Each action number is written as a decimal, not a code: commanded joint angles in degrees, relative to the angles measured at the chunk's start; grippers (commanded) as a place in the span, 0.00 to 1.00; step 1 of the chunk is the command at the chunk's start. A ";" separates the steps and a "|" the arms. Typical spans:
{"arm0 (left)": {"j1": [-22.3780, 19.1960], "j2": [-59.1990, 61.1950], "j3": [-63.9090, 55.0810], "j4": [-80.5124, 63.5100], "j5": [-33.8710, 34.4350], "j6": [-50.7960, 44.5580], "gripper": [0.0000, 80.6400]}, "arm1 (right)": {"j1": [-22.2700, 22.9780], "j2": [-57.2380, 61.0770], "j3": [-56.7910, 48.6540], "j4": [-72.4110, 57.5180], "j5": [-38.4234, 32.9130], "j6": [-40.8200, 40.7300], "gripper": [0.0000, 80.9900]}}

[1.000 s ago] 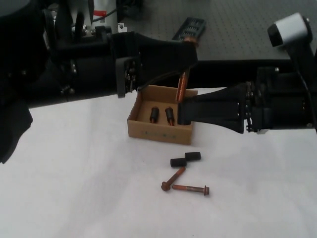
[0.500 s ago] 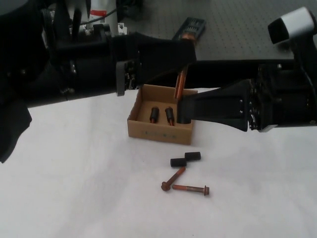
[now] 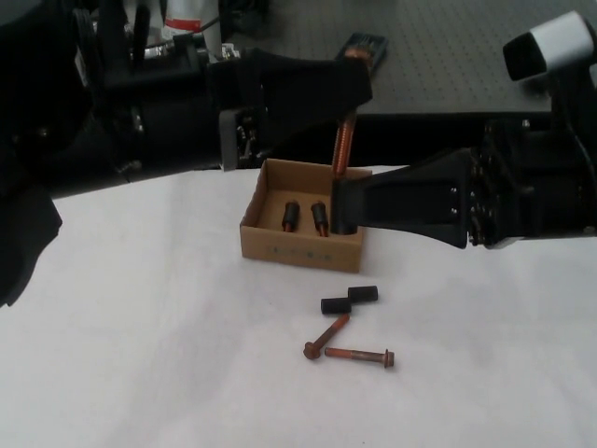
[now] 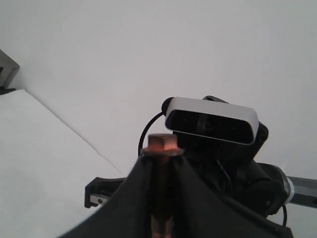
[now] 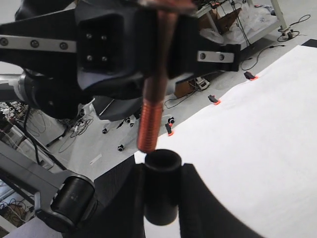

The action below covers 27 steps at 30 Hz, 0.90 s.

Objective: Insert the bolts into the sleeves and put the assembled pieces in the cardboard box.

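– Bolt is pinched tight by the left gripper, tip just above the sleeve.
– And the right gripper squeezes that sleeve, over the cardboard box edge.
– If the bolt leans, it could bump the rim and miss the hole.

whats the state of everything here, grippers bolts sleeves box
left gripper: shut on the bolt
bolt: upright, threads down, tip just above the sleeve, not yet in
right gripper: shut on the sleeve
sleeve: upright, mouth up, empty
box: open, two assembled pieces inside
loose sleeves: lying on the cloth, empty
loose bolts: lying on the cloth
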<state>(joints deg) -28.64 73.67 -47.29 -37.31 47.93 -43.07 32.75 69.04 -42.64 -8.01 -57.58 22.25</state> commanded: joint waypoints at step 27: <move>-0.22 -0.50 -0.18 -1.34 -1.26 -1.89 0.01 | 0.10 -0.08 -0.12 -2.68 -2.16 0.01 0.02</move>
<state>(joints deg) -28.64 73.67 -47.29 -37.46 46.50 -43.88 32.81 69.04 -42.64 -9.69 -58.82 22.25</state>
